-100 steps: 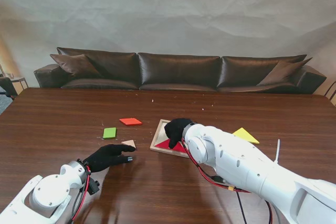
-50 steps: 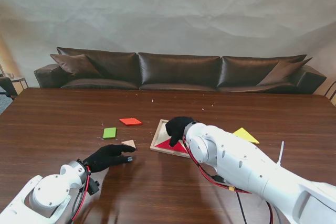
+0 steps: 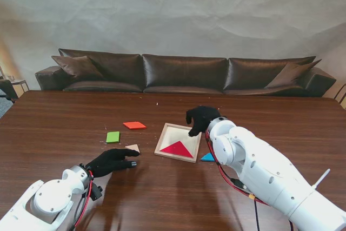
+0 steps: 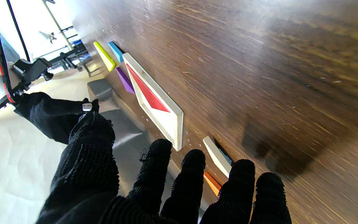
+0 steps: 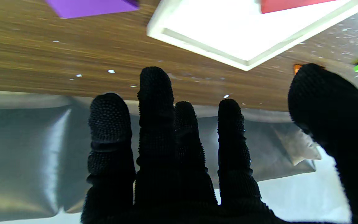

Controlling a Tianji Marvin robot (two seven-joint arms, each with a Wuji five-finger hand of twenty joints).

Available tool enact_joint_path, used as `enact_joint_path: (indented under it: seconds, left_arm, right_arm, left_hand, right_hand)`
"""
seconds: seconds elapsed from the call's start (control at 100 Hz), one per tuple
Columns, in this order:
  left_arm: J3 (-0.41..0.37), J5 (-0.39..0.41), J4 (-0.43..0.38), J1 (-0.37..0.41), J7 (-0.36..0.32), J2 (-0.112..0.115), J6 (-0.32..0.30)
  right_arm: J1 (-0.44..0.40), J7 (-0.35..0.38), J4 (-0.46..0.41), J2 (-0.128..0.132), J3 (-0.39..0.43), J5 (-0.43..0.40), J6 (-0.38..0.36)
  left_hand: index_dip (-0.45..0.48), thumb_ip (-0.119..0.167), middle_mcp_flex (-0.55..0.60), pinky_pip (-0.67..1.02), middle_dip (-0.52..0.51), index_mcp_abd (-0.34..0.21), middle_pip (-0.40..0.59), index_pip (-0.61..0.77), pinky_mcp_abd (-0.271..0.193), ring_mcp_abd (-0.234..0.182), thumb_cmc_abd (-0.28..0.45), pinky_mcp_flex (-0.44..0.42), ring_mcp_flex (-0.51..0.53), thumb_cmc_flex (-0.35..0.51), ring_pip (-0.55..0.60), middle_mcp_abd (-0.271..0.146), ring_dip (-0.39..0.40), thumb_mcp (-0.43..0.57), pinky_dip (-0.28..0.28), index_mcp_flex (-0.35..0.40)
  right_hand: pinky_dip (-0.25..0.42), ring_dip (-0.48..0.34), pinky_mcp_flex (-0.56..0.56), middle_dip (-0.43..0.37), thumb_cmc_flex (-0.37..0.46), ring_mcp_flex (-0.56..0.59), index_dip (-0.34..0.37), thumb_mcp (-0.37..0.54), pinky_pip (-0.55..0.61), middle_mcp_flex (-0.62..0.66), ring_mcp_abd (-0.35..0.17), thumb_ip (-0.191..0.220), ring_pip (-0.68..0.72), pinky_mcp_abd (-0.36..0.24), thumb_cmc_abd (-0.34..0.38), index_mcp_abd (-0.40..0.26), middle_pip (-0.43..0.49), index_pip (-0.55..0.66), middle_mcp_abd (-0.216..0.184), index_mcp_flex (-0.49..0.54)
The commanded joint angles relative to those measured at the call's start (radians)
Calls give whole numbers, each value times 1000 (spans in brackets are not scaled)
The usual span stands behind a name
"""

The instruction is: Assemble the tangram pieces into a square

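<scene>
The right hand [image 3: 200, 119], fingers apart and empty, hovers at the tray's [image 3: 162, 139] far right corner. Next piece (likely the purple one [image 5: 89, 7]) should go in flat against the red triangle [image 3: 178, 149]; left hand [image 3: 112, 160] hovers spread and empty over the bench [image 3: 65, 117]

Two glossy white, rounded-shell arms rise from the frame's lower corners — red and black cables along each — ending in black knit-gloved five-finger hands [image 3: 112, 161] [image 3: 200, 118]

Red triangle [image 3: 177, 149] in wooden tray [image 3: 166, 132], right robot hand [image 3: 201, 118] w/ fingers apart at tray's far right corner
</scene>
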Motion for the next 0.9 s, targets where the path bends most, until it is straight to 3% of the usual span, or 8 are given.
enact_joint_path:
  seconds: [0.0,0.23,0.38,0.7,0.89]
  left_arm:
    - [5,0,4,-3,-19,0,-2]
    - [20,3,9,-17,-25,1,6]
    - [28,5,9,-23,-28,1,16]
    - [41,11,5,-32,-37,3,37]
    - [55,14,6,-44,-44,4,58]
  right_arm:
    - [-23,15,4,32,22,-15,-14]
    - [-99,37,-7,66,161,-117,-85]
    - [-120,50,12,80,216,-179,-86]
    - [-108,79,115,102,256,-240,-64]
    - [-81,50,194,106,242,-237,-47]
  left_hand:
    - [3,35,20,-13,6,-2,6,5,7,3,29,3,5,14,14,-4,7,-18,11,18]
    - [3,35,19,-12,6,-5,6,4,7,0,31,3,3,12,13,-7,7,-19,11,16]
    - [3,35,19,-12,6,-3,6,5,7,3,30,4,4,13,14,-5,7,-18,11,17]
    - [3,35,19,-12,6,-5,6,5,9,2,30,4,5,13,14,-6,7,-18,11,18]
    - [3,35,20,-12,6,-6,6,5,8,2,31,4,4,13,14,-5,7,-18,11,18]
  right_hand:
    - [-7,-1,-144,2,-13,15,-10,-8,23,-5,11,19,-4,21,-23,-26,7,-11,2,-11]
    - [-5,1,-137,2,-15,8,-12,-4,24,-34,2,17,-5,15,-29,-59,0,-29,-3,-22]
    - [-1,4,-151,4,-10,-44,-14,-2,23,-81,15,16,-9,8,-28,-67,3,-47,7,-58]
    - [8,-5,-183,3,-5,-154,-29,-2,25,-153,34,17,-13,2,-32,-69,12,-79,3,-130]
    - [11,-10,-197,4,-20,-176,-50,-9,25,-192,36,15,-7,-1,-29,-61,20,-102,10,-193]
